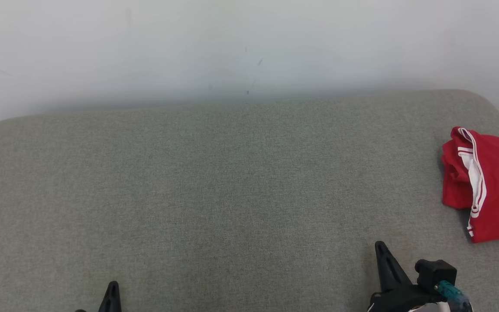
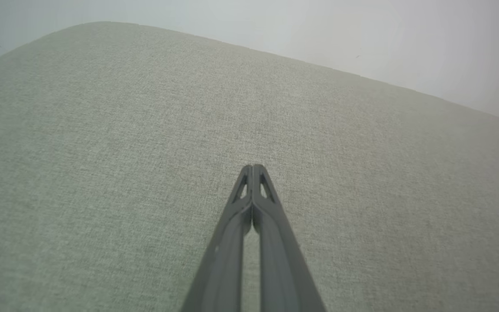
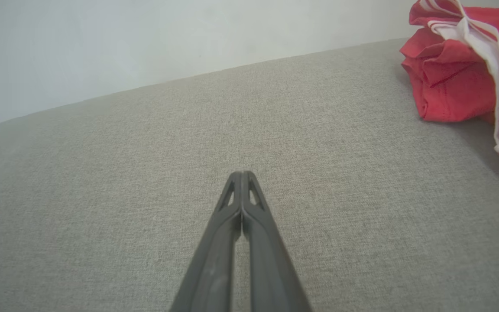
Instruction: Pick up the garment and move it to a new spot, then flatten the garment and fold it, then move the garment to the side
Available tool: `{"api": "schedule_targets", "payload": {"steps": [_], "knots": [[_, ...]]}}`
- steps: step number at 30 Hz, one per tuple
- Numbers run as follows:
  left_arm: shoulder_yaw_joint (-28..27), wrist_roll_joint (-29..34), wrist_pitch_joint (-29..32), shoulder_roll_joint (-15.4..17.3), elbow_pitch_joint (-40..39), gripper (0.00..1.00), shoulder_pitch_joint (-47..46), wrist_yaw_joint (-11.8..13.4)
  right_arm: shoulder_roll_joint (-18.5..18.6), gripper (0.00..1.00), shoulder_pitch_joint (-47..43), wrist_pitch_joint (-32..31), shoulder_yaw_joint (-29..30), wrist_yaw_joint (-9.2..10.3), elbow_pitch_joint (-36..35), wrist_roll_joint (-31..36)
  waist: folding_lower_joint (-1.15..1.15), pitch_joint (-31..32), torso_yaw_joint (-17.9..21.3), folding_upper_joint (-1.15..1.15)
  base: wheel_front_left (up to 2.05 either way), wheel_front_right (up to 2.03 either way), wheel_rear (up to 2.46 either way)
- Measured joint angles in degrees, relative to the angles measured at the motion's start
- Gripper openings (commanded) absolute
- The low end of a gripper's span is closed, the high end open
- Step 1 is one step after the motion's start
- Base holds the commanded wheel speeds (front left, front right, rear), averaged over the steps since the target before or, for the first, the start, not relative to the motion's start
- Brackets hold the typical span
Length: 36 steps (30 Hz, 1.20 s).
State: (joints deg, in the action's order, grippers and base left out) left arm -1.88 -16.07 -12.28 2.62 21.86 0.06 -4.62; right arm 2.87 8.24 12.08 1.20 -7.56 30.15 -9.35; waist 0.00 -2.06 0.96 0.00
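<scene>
The garment [image 1: 492, 190] is red with white stripes, bunched up at the far right of the grey cushioned surface [image 1: 232, 195]; in the right wrist view the garment [image 3: 457, 82] lies at the upper right. My right gripper [image 1: 380, 248] sits at the lower right, shut and empty, well short and left of the garment. Its fingers [image 3: 241, 174] meet tip to tip over bare fabric. My left gripper [image 1: 112, 286] peeks in at the lower left, also shut, with its fingers [image 2: 253, 168] pressed together above the grey surface [image 2: 102, 151].
A pale wall [image 1: 232, 47] runs behind the cushioned surface. The surface's back edge curves down at both far corners. The garment lies near the right edge.
</scene>
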Motion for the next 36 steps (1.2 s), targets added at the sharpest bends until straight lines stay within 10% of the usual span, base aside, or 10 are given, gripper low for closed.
{"api": "schedule_targets", "payload": {"steps": [36], "knots": [[-1.8, -31.9, 7.8, 0.0, -3.3, 0.0, -2.0, -1.2, 0.0, 0.0, -0.6, -7.5, 2.0, 0.0, -7.0, -34.8, 0.0, 0.6, -0.3, 0.0, 0.0, 0.0, 0.0]]}}
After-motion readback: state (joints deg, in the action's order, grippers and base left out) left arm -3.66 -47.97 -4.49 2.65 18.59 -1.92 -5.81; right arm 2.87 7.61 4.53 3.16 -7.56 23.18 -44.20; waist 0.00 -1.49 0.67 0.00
